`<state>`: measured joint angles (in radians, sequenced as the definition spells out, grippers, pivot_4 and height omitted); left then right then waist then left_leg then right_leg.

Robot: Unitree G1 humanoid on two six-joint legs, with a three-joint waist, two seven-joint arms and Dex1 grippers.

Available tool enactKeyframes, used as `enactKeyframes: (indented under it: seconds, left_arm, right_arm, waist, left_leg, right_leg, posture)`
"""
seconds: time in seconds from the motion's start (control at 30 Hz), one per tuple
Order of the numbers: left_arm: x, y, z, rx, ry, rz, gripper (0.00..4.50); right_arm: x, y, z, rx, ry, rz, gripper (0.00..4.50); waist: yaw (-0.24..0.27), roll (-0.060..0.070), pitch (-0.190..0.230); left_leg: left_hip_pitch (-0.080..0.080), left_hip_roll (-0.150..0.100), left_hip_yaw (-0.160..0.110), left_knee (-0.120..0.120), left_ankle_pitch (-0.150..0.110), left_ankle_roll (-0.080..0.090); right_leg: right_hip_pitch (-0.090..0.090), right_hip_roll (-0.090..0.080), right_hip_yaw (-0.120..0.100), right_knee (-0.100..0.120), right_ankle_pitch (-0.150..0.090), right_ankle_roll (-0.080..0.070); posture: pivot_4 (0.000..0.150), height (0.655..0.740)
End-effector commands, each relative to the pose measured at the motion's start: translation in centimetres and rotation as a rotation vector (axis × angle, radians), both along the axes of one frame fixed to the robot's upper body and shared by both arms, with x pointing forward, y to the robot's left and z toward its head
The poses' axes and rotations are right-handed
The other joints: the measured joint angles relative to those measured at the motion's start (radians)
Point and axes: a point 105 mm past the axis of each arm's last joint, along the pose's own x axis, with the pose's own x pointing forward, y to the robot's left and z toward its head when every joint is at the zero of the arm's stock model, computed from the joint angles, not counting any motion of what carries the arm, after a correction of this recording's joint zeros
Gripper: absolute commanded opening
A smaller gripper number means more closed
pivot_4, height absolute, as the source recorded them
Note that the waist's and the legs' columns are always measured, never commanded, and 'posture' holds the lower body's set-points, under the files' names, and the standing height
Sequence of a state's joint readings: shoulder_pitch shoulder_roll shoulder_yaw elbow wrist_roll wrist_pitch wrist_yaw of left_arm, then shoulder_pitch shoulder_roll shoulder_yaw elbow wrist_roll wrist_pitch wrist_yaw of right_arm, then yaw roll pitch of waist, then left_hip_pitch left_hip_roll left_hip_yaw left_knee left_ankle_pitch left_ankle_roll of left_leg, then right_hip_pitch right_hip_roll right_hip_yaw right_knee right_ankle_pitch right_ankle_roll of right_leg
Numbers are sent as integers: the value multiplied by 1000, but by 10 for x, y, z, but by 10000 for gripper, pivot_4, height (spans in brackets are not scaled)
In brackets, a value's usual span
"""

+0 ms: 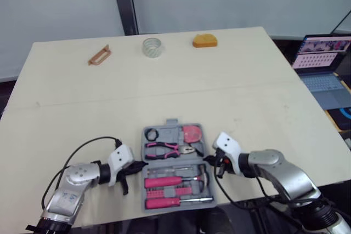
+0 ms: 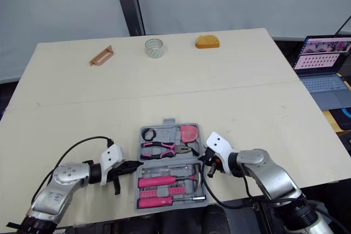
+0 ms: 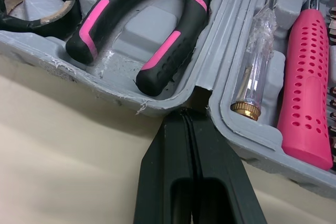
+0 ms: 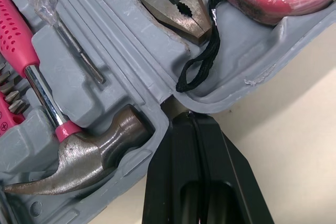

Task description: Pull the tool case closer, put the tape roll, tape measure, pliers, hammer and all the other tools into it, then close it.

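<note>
The head views take in the whole open grey plastic tool case (image 1: 164,132), lying near the pale table's (image 1: 164,80) front edge. Its long axis runs away from the robot, with the handle at the far end. The wrist views bring the sides close. The left gripper (image 3: 185,113), fingers pressed together, sits at the hinge notch beside the pink-and-black pliers (image 3: 152,30). The right gripper (image 4: 184,115), fingers also together, sits at the opposite notch by the steel hammer head (image 4: 89,150).

So the big cream table (image 1: 247,91) is carrying four things right now. The open grey tool case (image 1: 171,123) is sitting near the front edge. Along the far edge, a brown handle-looking piece (image 1: 99,55), a clear round thing (image 1: 153,47) and an orange lump (image 1: 204,40) are lying well apart.
</note>
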<state>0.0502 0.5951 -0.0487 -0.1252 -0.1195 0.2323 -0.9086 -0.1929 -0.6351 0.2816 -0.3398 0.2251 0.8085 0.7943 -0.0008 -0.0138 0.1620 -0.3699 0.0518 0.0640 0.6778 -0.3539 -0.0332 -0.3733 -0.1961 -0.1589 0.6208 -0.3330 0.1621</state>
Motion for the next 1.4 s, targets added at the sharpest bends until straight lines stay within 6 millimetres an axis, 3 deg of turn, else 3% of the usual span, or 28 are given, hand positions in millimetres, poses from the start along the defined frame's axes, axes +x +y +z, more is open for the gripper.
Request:
enactKeyframes:
  seconds: [0.03,0.37,0.7,1.03,1.2,1.4]
  left_arm:
    - [-6,-11,6,-31,-11,-41,0]
    - [-5,-7,8,-21,-14,-25,0]
    - [-7,21,16,-1,-16,35,0]
    - [-15,44,48,-44,-73,23,0]
    - [-30,38,75,-148,-101,-48,0]
    - [-41,24,88,-221,-109,-115,0]
  right_arm:
    - [-4,16,12,59,-24,69,121]
    - [-1,18,12,62,-28,65,121]
    - [4,-9,17,27,-42,-3,121]
    - [14,-36,32,29,-99,-109,121]
    - [18,-43,36,49,-129,-160,121]
    - [22,-44,41,91,-148,-205,121]
  waist:
    - [0,0,0]
    - [0,0,0]
    - [2,0,0]
    - [1,0,0]
    - [2,0,0]
    - [2,0,0]
  left_leg:
    - [0,0,0,0,0,0]
    - [0,0,0,0,0,0]
    - [0,0,0,-1,0,0]
    - [0,0,0,-1,0,0]
    - [0,0,0,-1,0,0]
    - [0,0,0,-1,0,0]
  right_leg:
    - [0,0,0,0,0,0]
    - [0,0,0,0,0,0]
    - [0,0,0,0,0,0]
    - [0,0,0,-1,0,0]
    - [0,0,0,-1,0,0]
    - [0,0,0,-1,0,0]
  posture:
    - [1500,7400]
    - [1500,7400]
    - [1500,7400]
    - [1500,7400]
    - [1500,7400]
    - [1500,7400]
